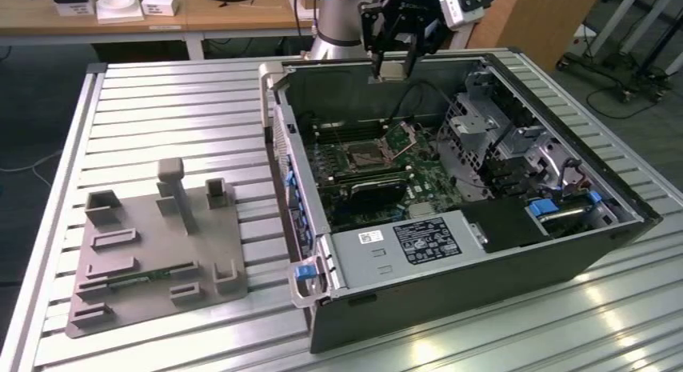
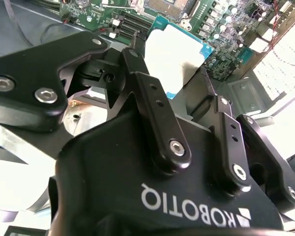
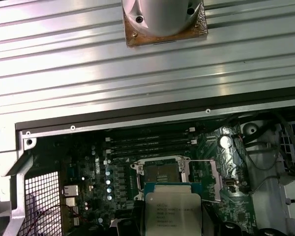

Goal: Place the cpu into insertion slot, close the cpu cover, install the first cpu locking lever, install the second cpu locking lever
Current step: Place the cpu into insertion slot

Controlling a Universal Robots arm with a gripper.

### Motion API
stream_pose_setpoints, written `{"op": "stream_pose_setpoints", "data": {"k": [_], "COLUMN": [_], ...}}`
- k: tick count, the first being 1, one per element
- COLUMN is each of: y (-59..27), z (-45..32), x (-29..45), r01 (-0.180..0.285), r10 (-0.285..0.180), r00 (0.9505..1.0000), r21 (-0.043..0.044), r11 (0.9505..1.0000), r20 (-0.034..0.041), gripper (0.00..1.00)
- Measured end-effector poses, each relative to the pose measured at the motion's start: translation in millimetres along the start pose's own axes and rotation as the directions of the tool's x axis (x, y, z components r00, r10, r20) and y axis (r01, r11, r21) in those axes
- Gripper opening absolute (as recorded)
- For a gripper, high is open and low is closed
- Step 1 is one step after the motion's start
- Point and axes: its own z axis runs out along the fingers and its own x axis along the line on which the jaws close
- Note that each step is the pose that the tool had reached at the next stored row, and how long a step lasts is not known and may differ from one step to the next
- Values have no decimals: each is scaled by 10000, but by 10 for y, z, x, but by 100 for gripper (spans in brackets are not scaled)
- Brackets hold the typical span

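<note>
Gripper: you see the black two-finger gripper hanging above the back edge of the open case, in line with the socket below it.
Jaws: they are clenched on the chip, one black finger against each opposite edge in the second wrist view.
Cpu: the small flat square cpu with its pale silver metal top is held in the air, clear of the board and not yet seated; in the first wrist view it overlaps the near edge of the socket.
Insertion slot: the square insertion slot with a dark centre and silvery rim sits on the green circuit board, uncovered and with nothing in it.
Cpu cover: the thin square metal cpu cover frame with a large window is swung open, lying just beside the socket.
Memory slots: you find long narrow dark memory slots beside the socket.
Case: the black computer case lies on its side, open at the top.
Table: the case rests on a ribbed aluminium table.
Fixture: a grey moulded fixture plate with upright posts lies well apart from the case, on the exterior view's left.
</note>
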Motion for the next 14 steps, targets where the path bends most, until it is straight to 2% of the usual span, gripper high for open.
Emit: {"op": "stream_pose_setpoints", "data": {"k": [7,11,14], "y": [0,0,0], "z": [0,1,2], "x": [0,0,0], "r01": [-53,-479,-595], "r10": [53,479,595], "r00": [10000,9988,9982], "r21": [-1,-10,-13], "r11": [10000,9989,9982], "r20": [5,42,53], "gripper": [54,54,54]}}
